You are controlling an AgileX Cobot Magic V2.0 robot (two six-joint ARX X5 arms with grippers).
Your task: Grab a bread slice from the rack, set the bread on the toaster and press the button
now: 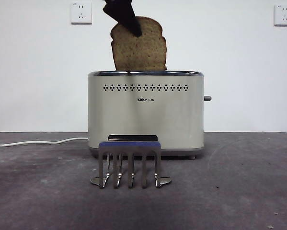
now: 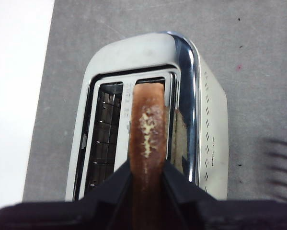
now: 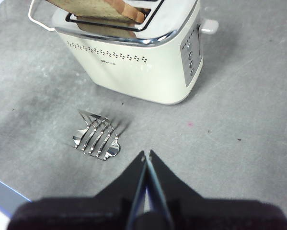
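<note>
The slice of bread [image 1: 141, 50] stands tilted, its lower end in the toaster's [image 1: 145, 115] slot nearest the row of holes, most of it above the chrome rim. My left gripper [image 1: 133, 29] comes from above and is shut on its top edge; the left wrist view shows the crust [image 2: 148, 129] between the jaws [image 2: 147, 165] over the toaster [image 2: 133, 52]. The empty rack [image 1: 130, 163] stands in front of the toaster. The button [image 1: 207, 98] sticks out of the toaster's right side. My right gripper [image 3: 146, 155] is shut, empty, above the table near the rack [image 3: 96, 139].
A white cable [image 1: 38, 142] runs from the toaster to the left along the table's back edge. Two wall sockets [image 1: 81, 13] sit on the white wall behind. The toaster's narrow side has a grey panel [image 3: 192, 52] with small round knobs below the lever [image 3: 208, 26].
</note>
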